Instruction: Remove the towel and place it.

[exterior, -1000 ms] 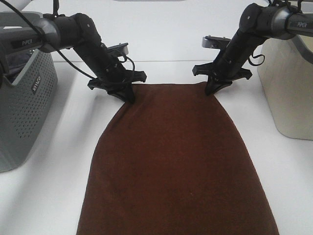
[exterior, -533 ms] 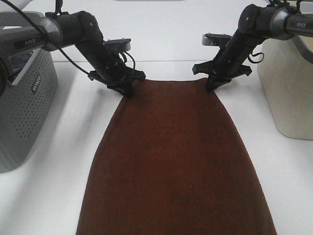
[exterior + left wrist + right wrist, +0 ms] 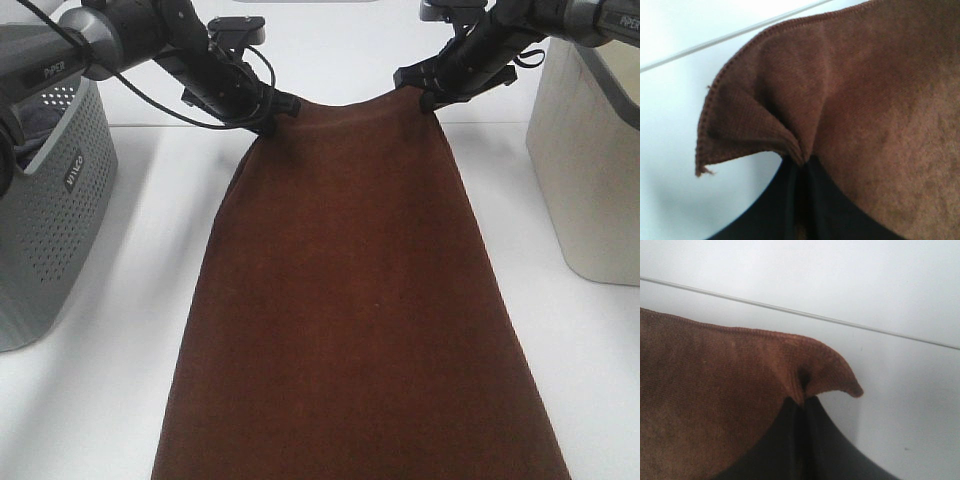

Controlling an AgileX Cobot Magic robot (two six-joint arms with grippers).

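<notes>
Item: towel (image 3: 355, 310), dark reddish-brown plush, hung spread between my two grippers above the white table (image 3: 110, 380), its lower end running out of the overhead view. Left gripper (image 3: 268, 118): jaws closed tight on the towel's far left corner, cloth bunched into a fold at the pinch. Right gripper (image 3: 430, 95): jaws likewise clamped on the far right corner, its tip poking past the fingers (image 3: 820, 440). Grey perforated basket (image 3: 45, 200) stood at the table's left side. Beige bin (image 3: 590, 170) stood at the right.
</notes>
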